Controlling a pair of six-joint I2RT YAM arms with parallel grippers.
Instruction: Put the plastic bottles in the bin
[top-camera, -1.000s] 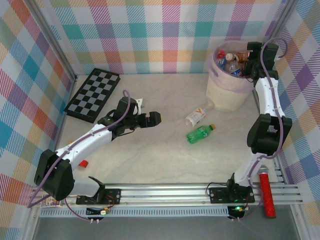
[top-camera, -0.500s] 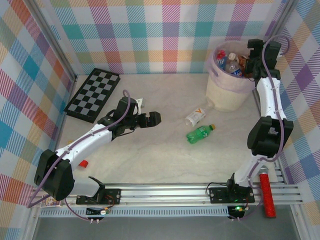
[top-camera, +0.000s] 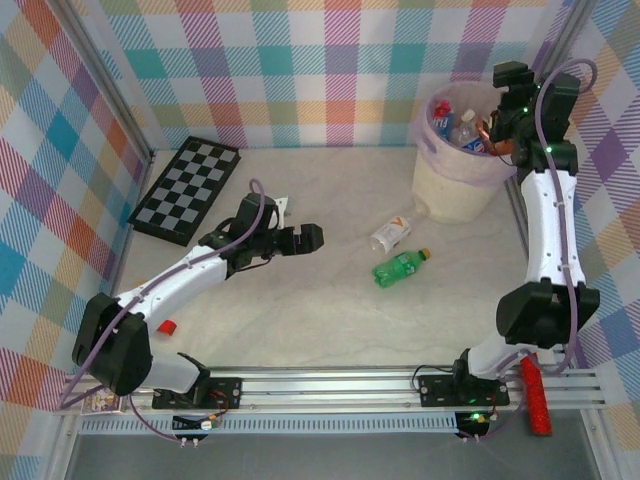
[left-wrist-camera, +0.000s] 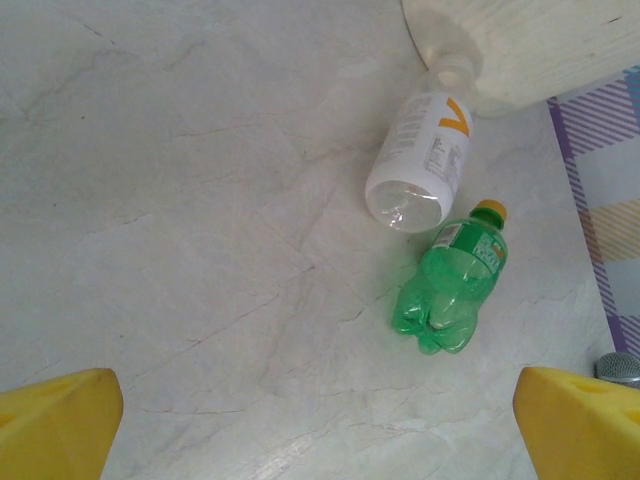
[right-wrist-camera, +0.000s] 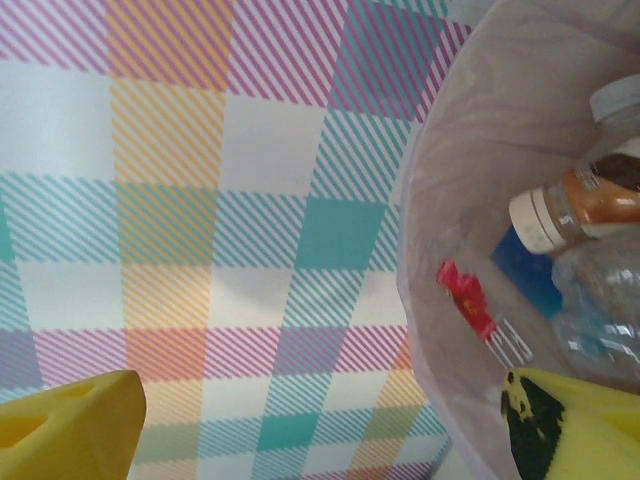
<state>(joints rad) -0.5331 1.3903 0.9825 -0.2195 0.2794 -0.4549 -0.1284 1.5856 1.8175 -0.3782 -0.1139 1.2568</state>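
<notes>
A clear bottle (left-wrist-camera: 420, 155) lies on the tabletop (top-camera: 300, 320) with its neck against the bin (top-camera: 455, 185), and a green bottle (left-wrist-camera: 452, 280) lies just beside it. Further bottles (top-camera: 462, 130) overlap inside the bin, too jumbled to count; a brown bottle (right-wrist-camera: 590, 205) is cut off there. The right tool (right-wrist-camera: 320, 410) is at the bin's rim, fingers apart and holding nothing. The left tool (left-wrist-camera: 320, 420) gapes wide over bare tabletop.

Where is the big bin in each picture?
Top view: the bin stands far right, near the back wall.
Left wrist view: the bin's outside wall sits in the top right corner.
Right wrist view: the bin's lined inside is on the right, with bottles in it.
Shared landmark: the checked wall.
</notes>
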